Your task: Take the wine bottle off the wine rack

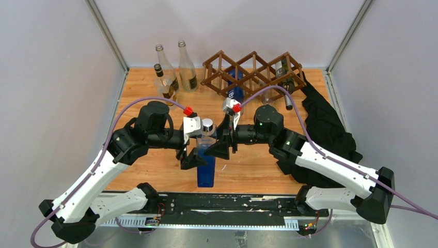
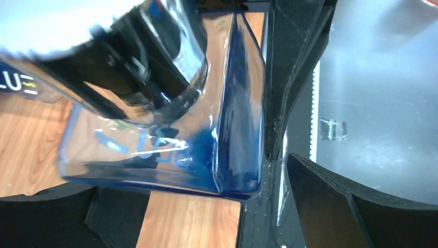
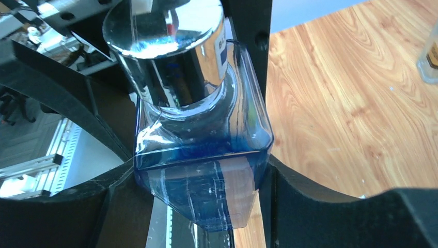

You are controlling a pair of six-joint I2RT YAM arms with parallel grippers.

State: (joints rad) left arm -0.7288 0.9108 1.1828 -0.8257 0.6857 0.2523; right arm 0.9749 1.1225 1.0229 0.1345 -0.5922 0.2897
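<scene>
1. Wine bottle (image 1: 205,168): square and blue-tinted, with a silver cap (image 1: 207,125). It stands upright, off the rack, over the front middle of the table (image 1: 150,165), between the 2 grippers and well apart from the rack. Whether its base rests on the table cannot be told.

2. Right gripper (image 1: 219,148): reaches in from the right at the bottle's shoulder. Its jaws are closed onto the wine bottle. In the right wrist view, a finger (image 3: 320,206) meets the glass on each side, just under the shoulder.

3. Left gripper (image 1: 195,156): sits at the wine bottle's left side. Its jaws are spread wide and hold nothing. In the left wrist view, 1 finger (image 2: 335,206) stands apart from the bottle's corner.

4. Rack (image 1: 238,66): a brown wooden lattice of diamond cells in a row, at the back of the table, right of middle.

5. Rack contents:
   - 1 blue bottle (image 1: 236,88) lies in a cell left of the rack's middle.
   - 1 dark green bottle (image 1: 282,70) lies in the right end cell.
   - 1 grey-capped neck (image 1: 287,101) juts forward below the right end.

6. 3 bottles at the back left, upright, near the rack's left end:
   - 2 are tall and clear (image 1: 166,64) (image 1: 187,67).
   - 1 is shorter and stands in front of them (image 1: 165,85).

7. Cloth (image 1: 330,124): black and crumpled, along the table's right edge, touching the rack's right end.
</scene>
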